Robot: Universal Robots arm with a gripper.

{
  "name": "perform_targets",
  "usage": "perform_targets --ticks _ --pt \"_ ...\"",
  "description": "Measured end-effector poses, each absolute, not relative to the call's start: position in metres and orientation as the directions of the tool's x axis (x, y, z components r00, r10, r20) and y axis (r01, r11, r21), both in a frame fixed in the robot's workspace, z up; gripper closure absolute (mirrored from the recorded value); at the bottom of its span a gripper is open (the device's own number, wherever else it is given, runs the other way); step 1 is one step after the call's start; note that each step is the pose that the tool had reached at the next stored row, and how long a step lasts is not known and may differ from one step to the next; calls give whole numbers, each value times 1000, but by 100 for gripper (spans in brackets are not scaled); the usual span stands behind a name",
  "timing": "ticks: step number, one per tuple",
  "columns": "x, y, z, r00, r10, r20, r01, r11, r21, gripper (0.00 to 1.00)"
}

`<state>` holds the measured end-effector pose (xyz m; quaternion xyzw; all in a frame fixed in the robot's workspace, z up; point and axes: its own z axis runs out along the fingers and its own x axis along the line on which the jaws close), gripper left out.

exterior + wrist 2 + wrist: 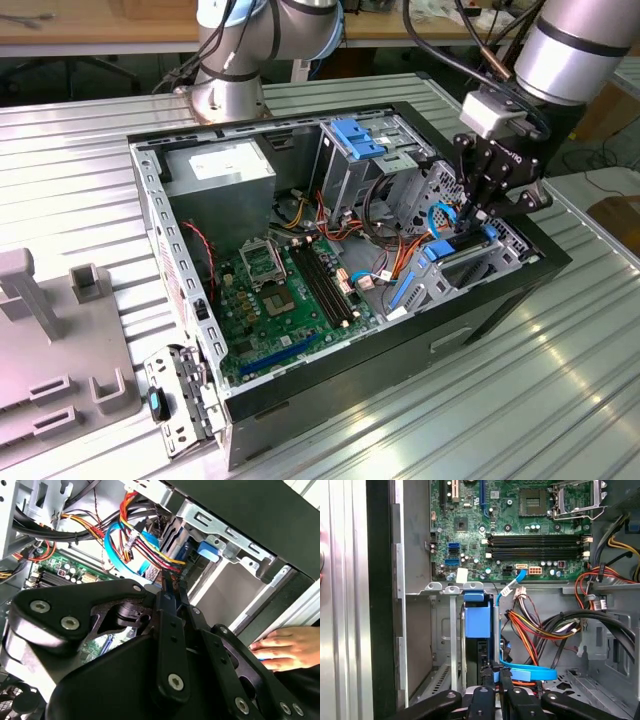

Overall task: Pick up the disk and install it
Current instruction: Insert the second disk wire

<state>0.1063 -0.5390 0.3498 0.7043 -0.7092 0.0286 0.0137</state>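
Observation:
The disk [456,247], a dark drive in a bright blue caddy, stands on edge in the metal drive cage at the front corner of the open computer case [180,300], toward the exterior view's right. In the first wrist view the disk [477,621] sits in its slot with the blue tab at the cage rim. In the second wrist view the blue tab [207,550] at the disk's other end shows beside the cage. My gripper [473,216] hangs just over the disk's middle, among the cables. Its black fingers are nearly shut, most likely with something thin between them. A blue flat cable [527,671] crosses right by the fingertips.
Bundles of red, yellow and orange wires [530,630] crowd the space beside the cage. The motherboard [285,290] lies on the case floor, and a fixed blue bracket [355,135] tops the rear cage. A person's hand [285,647] rests outside the case. Grey fixtures [40,330] stand at the exterior view's left.

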Motion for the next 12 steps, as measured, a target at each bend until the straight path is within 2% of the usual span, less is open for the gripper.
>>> perform_targets --ticks 12 --pt "106 -553 350 -8 -1000 19 -1000 7 -21 84"
